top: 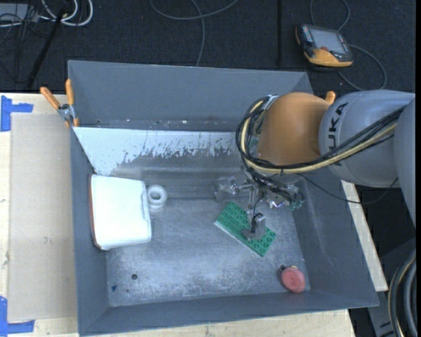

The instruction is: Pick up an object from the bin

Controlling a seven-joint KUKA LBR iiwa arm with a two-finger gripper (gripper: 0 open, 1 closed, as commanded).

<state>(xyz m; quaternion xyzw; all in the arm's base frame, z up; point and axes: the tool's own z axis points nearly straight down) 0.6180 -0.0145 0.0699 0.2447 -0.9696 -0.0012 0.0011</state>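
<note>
A flat green studded plate [243,228] lies tilted in the right middle of the bin. My gripper [255,223] hangs right over it, its thin fingertips reaching down onto the plate's middle. Whether the fingers grip the plate is hidden by the wrist above. A small pink-red round thing [292,278] rests near the bin's front right corner, apart from the gripper.
A white boxy thing [119,211] sits at the left side of the bin, with a small white ring-shaped cap [156,196] just beside its upper right corner. The arm with its orange cover and cables reaches in from the right.
</note>
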